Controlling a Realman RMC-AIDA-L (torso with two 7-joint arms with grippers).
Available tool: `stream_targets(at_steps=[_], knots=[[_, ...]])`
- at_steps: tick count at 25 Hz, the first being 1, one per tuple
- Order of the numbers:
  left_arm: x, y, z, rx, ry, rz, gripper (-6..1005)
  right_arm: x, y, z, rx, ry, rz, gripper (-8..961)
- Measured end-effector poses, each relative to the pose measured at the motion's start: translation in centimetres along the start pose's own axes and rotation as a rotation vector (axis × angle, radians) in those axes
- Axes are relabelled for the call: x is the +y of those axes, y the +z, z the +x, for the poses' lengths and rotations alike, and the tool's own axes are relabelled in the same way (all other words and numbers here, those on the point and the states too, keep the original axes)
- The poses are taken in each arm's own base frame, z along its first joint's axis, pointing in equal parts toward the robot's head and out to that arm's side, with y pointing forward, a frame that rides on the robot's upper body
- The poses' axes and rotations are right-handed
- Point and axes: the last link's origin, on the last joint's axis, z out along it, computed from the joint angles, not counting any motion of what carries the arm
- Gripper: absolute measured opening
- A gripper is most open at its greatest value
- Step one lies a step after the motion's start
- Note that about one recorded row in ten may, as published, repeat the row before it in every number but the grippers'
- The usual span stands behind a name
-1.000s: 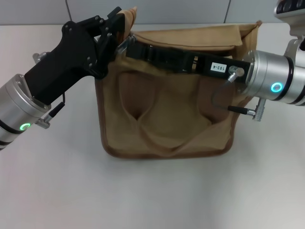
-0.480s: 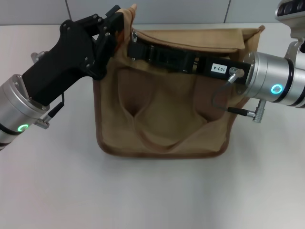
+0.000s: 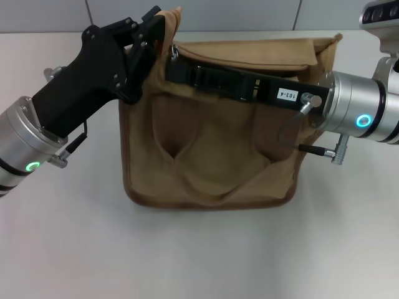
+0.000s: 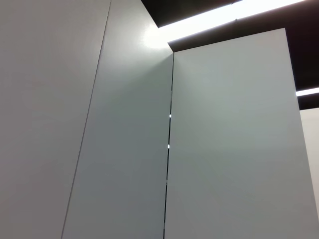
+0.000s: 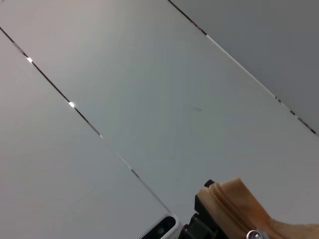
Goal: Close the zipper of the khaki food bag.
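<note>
Left gripper pinches the khaki food bag corner; right gripper is at the zipper, state unclear.

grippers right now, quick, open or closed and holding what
Left gripper: closed on the bag's top corner.
Right gripper: at the zipper end, state cannot be told.

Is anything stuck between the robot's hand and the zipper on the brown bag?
Nothing visible. The right gripper already lies along the khaki food bag at its zipper. The left gripper is at the bag's corner.
</note>
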Motion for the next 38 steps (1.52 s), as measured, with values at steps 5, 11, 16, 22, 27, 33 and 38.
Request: stream_targets(at_steps=[5,11,16,22,27,33,38], knots=[[-0.02,0.00,-0.11,-0.006,-0.002,0.003,39,0.01,-0.11,0.03,-0.007,0.000,0.001,402],[-0.03,-0.05,-0.19,-0.010,-0.004,0.007,39,-0.21,-0.04,0.02,-0.004,-0.001,0.015,402],[0.04,-0.06,-0.35,-0.012,-0.006,0.013,40,-0.38,-0.08,-0.02,-0.010,-0.001,0.027,400],[0.02,-0.06,-0.41,-0.013,-0.001,0.017,41,-0.80,0.22,0.04,-0.002,-0.006,0.053,327],[-0.04,-0.06,-0.36,-0.010,0.001,0.021,42,-0.64,0.05,0.10,-0.019,-0.041,0.044,180],[-0.06,-0.17,-0.39,-0.011,0.015,0.027,43,-0.57,-0.08,0.04,-0.037,-0.054,0.042,100],[-0.17,-0.12,-0.46,-0.017,0.020,0.032,44,-0.26,-0.02,0.06,-0.035,-0.068,0.020,32]])
